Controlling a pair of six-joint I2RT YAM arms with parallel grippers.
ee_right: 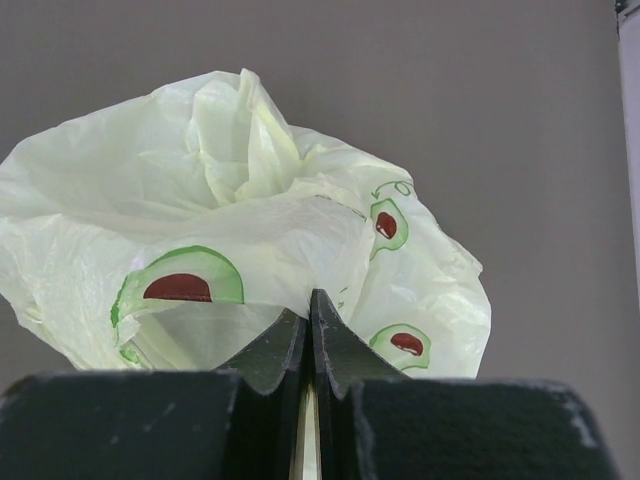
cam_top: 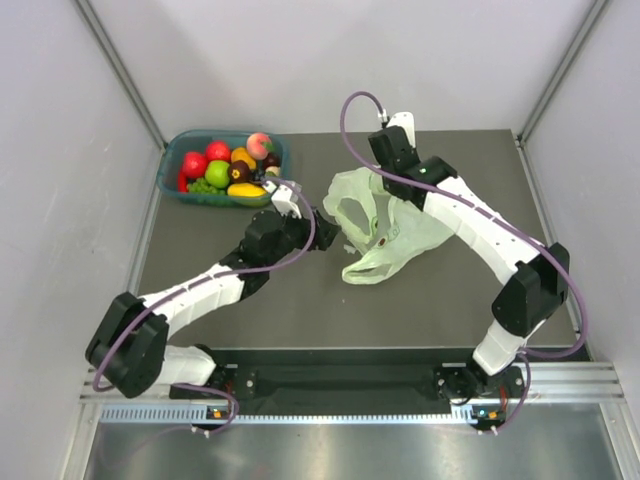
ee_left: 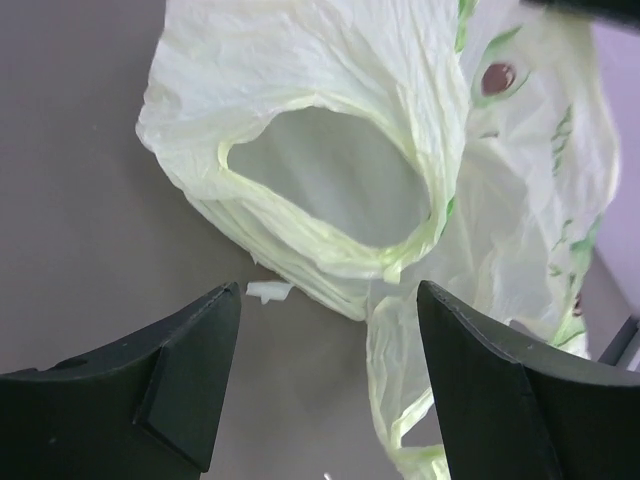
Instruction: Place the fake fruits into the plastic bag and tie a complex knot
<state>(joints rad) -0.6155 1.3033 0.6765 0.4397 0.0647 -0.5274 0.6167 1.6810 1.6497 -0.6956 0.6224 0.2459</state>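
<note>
The pale green plastic bag (cam_top: 392, 236) lies crumpled at the table's middle, printed with avocado halves. My right gripper (cam_top: 384, 184) is shut on a fold of the bag's far edge; in the right wrist view the fingertips (ee_right: 311, 300) pinch the bag (ee_right: 250, 200). My left gripper (cam_top: 327, 228) is open and empty just left of the bag. In the left wrist view it (ee_left: 330, 292) faces an open handle loop (ee_left: 330, 190) without touching it. The fake fruits (cam_top: 228, 166) all sit in the teal tub (cam_top: 171, 168). No knot shows.
The teal tub stands at the table's far left corner, just beyond my left arm. A small white scrap (ee_left: 268, 291) lies on the table by the bag's edge. Grey walls enclose the dark table (cam_top: 430, 300) on three sides.
</note>
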